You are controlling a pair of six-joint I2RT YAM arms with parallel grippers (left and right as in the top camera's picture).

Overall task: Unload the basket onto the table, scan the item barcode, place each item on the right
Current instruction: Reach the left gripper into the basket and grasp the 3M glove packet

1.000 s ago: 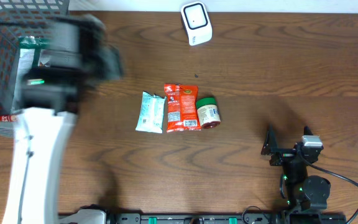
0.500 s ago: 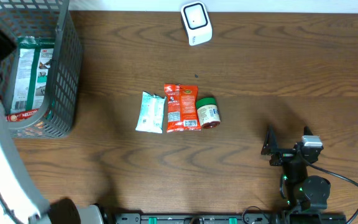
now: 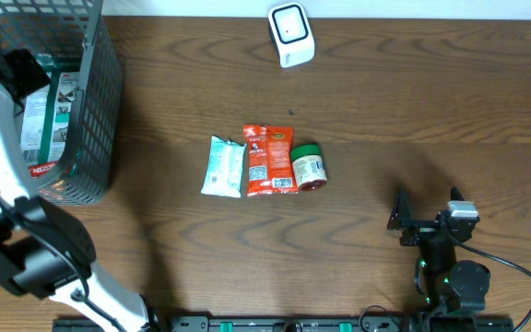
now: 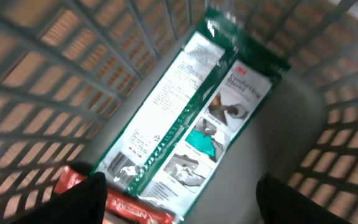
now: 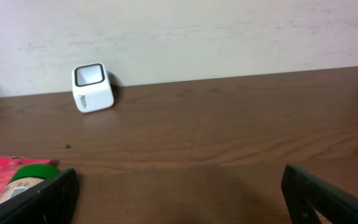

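Note:
A green-and-white package (image 4: pixel 191 118) with a barcode lies in the grey wire basket (image 3: pixel 95 111), on top of a red packet (image 4: pixel 135 208). My left gripper (image 4: pixel 185 208) hangs open over them with nothing between its fingers; from overhead it is at the basket's left side (image 3: pixel 12 69). The white scanner (image 3: pixel 290 34) stands at the table's far edge, also in the right wrist view (image 5: pixel 92 87). My right gripper (image 5: pixel 182 199) rests open and empty near the front right (image 3: pixel 413 221).
In the middle of the table lie a teal packet (image 3: pixel 222 166), a red packet (image 3: pixel 268 159) and a green-lidded jar (image 3: pixel 307 166) side by side. The basket's mesh walls (image 4: pixel 55 74) close in around the left gripper.
The left arm has swung from over the basket's right edge to its left side, uncovering the green package. The right arm has not moved.

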